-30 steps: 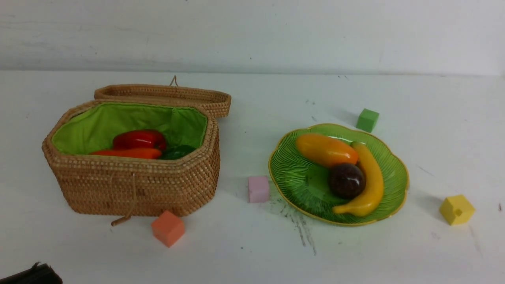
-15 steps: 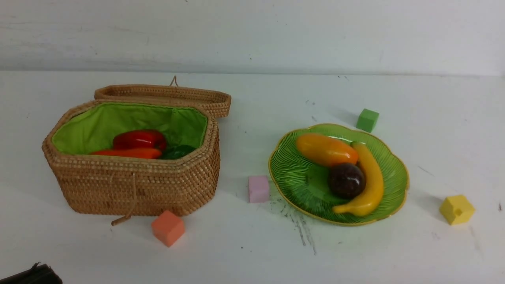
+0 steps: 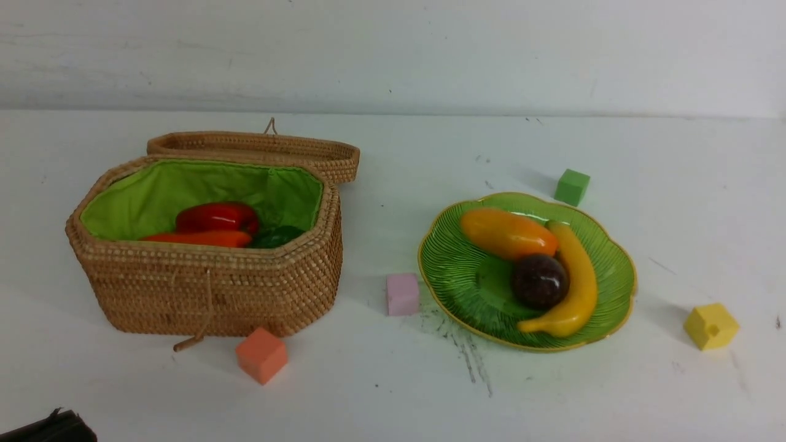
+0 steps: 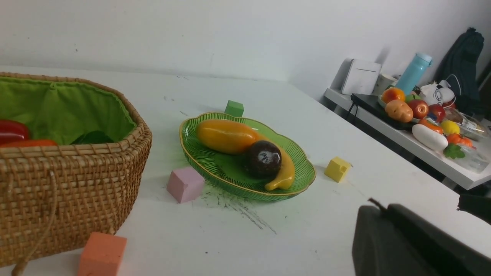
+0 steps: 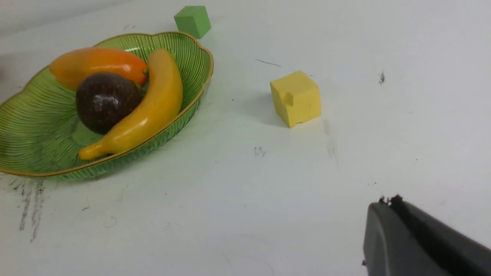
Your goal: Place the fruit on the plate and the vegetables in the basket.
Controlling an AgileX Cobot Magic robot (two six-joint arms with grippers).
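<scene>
The wicker basket stands open on the left, with a red bell pepper and an orange carrot inside on the green lining; a dark green piece lies beside them. On the green plate to the right lie the mango, the mangosteen and the banana. My left gripper is raised at the near left corner, shut and empty. In the right wrist view my right gripper is shut and empty, near the yellow cube.
The basket's lid hangs back behind it. Foam cubes lie around: orange before the basket, pink beside the plate, green behind it, yellow at the right. A side table with toy food stands beyond the table edge.
</scene>
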